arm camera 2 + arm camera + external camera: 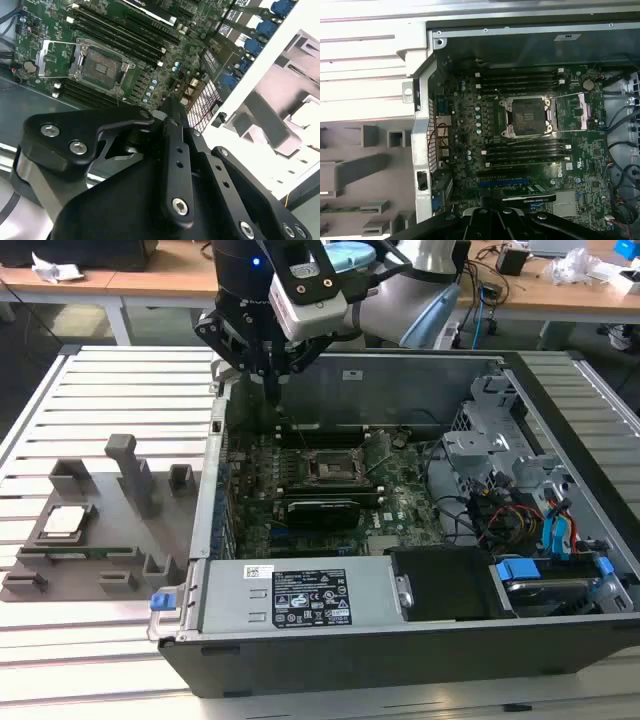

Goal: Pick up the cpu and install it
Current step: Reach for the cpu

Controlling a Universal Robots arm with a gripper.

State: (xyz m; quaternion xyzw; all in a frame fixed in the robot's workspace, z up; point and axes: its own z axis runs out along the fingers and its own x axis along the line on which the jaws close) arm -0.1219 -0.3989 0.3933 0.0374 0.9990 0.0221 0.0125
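Here the black claw (272,386), pressed together and empty, hangs over the dark computer case (400,660), well apart from the silvery-grey square cpu (63,521) on a grey tray (112,528); pickup seems unstarted, needing spread jaws.

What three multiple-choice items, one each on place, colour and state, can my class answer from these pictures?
1. Where does the cpu lie? A on the grey holder outside the computer case; B inside that case; C on a desk.
2. What colour is the motherboard? A red; B green; C white.
3. How is the socket? A holding a chip; B under a cooler; C empty.
Answers: 1 A, it rests at the exterior view's left; 2 B, green in both wrist views; 3 C, its dark bed shows bare.
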